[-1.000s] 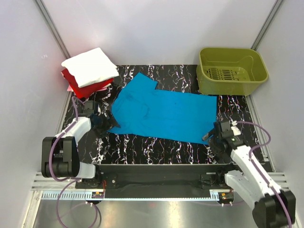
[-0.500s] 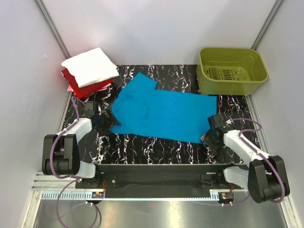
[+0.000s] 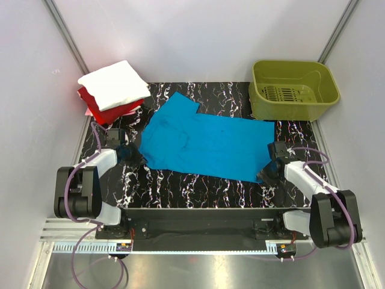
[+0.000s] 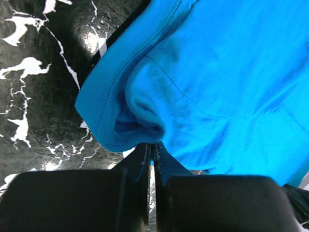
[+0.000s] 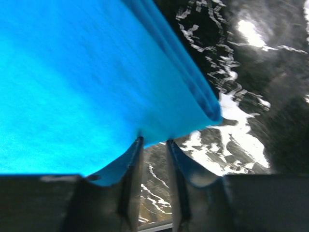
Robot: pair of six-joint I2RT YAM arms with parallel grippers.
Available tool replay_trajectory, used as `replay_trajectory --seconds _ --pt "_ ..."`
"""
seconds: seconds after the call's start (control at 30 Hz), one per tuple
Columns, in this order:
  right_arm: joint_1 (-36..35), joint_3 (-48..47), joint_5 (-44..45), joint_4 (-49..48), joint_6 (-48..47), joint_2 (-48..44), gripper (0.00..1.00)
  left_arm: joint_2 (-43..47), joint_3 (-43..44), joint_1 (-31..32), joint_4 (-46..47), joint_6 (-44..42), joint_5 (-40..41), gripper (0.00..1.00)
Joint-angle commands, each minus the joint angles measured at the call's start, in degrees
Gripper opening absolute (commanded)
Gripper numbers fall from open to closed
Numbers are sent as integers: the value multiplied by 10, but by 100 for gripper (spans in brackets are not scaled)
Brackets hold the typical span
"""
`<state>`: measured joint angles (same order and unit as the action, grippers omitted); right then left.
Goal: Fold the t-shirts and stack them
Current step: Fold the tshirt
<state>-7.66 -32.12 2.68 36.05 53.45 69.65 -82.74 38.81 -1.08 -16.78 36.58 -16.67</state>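
The desk I work on is black with white marble veining, glossy enough to catch the light. Up close the same veined top shows beneath me on the left and on the right. At its far right corner stands an olive-green plastic basket, upright, with a slotted floor and a rolled rim. White walls close in the far side and both flanks, with slanted metal posts at the far corners. A metal rail runs along the near edge.
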Motion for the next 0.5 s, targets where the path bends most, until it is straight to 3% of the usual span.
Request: replay_trajectory --seconds 0.0,0.13,0.27,0.47 --pt "9 9 -18 -41 -16 28 30 7 -7 -2 28 -2 -18 0" --pt "19 7 -24 -51 -29 50 25 43 -17 -9 4 1 -12 0" --pt "20 7 -44 -57 -35 50 0 100 -25 -23 -47 0 1 0" --pt "24 8 -45 -49 -41 28 0 200 -50 -30 -112 13 -3 0"
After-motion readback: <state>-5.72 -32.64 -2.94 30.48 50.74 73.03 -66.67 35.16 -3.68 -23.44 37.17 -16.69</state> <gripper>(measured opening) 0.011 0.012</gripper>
